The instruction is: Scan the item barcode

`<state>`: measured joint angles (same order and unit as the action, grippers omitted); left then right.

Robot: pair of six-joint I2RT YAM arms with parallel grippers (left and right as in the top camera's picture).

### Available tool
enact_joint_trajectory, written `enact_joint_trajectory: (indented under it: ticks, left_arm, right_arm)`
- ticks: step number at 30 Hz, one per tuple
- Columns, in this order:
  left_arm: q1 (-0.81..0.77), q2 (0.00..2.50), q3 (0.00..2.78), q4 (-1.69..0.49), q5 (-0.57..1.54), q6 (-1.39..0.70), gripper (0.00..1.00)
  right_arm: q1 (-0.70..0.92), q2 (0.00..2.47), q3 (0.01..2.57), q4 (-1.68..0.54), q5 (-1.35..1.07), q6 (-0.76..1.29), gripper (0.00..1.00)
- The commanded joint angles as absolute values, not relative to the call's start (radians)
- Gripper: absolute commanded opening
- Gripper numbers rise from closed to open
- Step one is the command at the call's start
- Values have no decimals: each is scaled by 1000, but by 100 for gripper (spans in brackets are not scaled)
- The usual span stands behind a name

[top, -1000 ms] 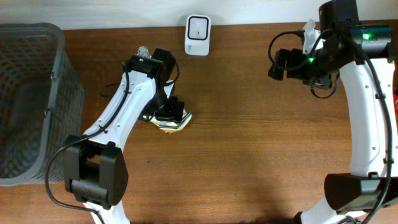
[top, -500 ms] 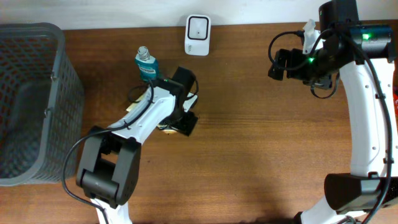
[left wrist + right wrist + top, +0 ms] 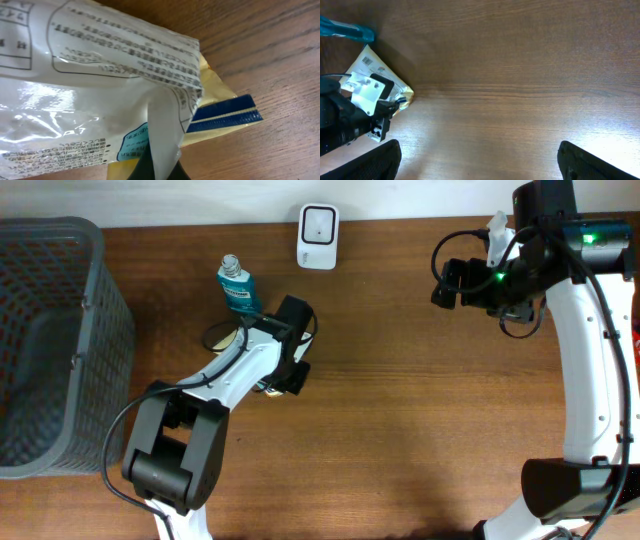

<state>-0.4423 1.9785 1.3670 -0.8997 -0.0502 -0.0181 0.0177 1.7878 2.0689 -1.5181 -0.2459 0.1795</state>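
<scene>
Task status: early stage. The packet (image 3: 90, 75) lies flat on the table (image 3: 420, 430), left of centre in the overhead view, mostly hidden under the left arm. It is well short of the scanner (image 3: 318, 223) at the top-centre edge.

Left gripper (image 3: 290, 375): closed, pinching the packet's back seam flap. In the wrist view the flap runs down to the dark fingertip at the bottom edge. Judged a grasp just made; no lift visible.

Right gripper (image 3: 447, 283): jaws wide apart, nothing between them, hanging at upper right, well apart from the packet.

Barcode: none can be told for certain. The face shown to the left wrist camera carries fine print only.

Still to do: lift the packet, carry it to the scanner, turn the barcode toward its window.

Change versus earlier frames:
- A second ago the left arm covered the bottle (image 3: 236, 283); it now stands in plain view at upper left.
- The left jaws were spread over the packet then and have since shut.
- The wrist has drawn slightly left in the last half second.
- The right arm has not moved.
</scene>
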Motion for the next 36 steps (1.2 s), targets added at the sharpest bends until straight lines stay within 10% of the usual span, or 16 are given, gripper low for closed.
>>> enact_joint_trajectory:
  ticks: [1,9,23,36]
  left_arm:
    - [-445,1973,1481,-1013,-40,-111,0]
    - [-393,1931,2128,-1363,247,-190,0]
    - [-307,1920,2144,-1382,466,-94,0]
    - [-462,2072,2046,-1398,611,625,0]
  right_arm:
    - [26,1789,2064,-1518,-251,172,98]
    - [26,1789,2064,-1518,-251,172,99]
    - [26,1789,2064,-1518,-251,172,99]
    - [26,1789,2064,-1518,-251,172,98]
